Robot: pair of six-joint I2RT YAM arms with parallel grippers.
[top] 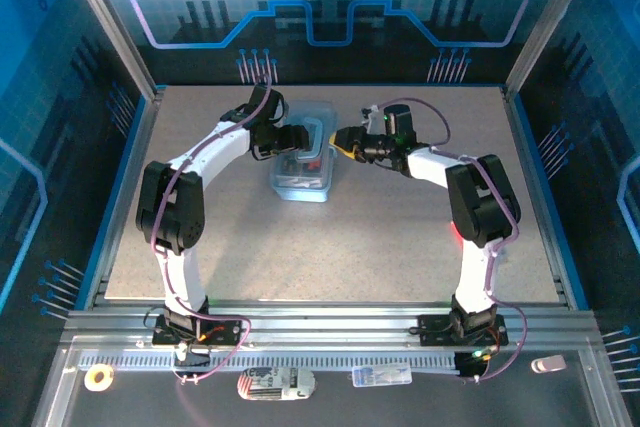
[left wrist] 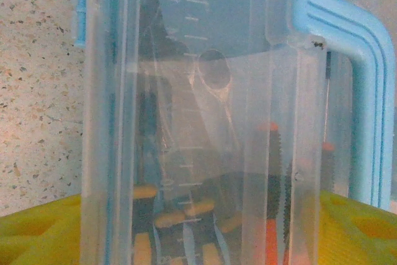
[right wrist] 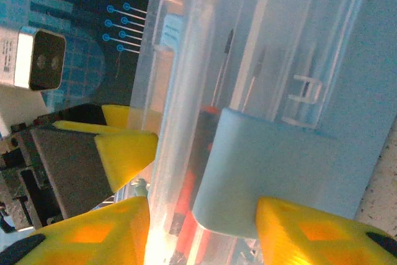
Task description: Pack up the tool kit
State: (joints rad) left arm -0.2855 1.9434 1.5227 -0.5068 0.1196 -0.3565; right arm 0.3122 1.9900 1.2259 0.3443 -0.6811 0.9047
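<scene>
Box of translucent pale-blue plastic, the tool kit (top: pixel 300 172), sits mid-table on speckled grey table (top: pixel 380 247). Orange-handled screwdrivers (left wrist: pixel 271 240) blur behind the clear wall. Left gripper (top: pixel 290 137): jaws wide astride the box, contact unclear. Right gripper (top: pixel 343 142): jaws part-open around the smooth blue handle (right wrist: pixel 279 166).

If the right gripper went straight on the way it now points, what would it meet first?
The pale-blue handle of the tool kit box. It sits between the fingers of the right gripper, very close ahead, though the exact depth is unclear.
</scene>
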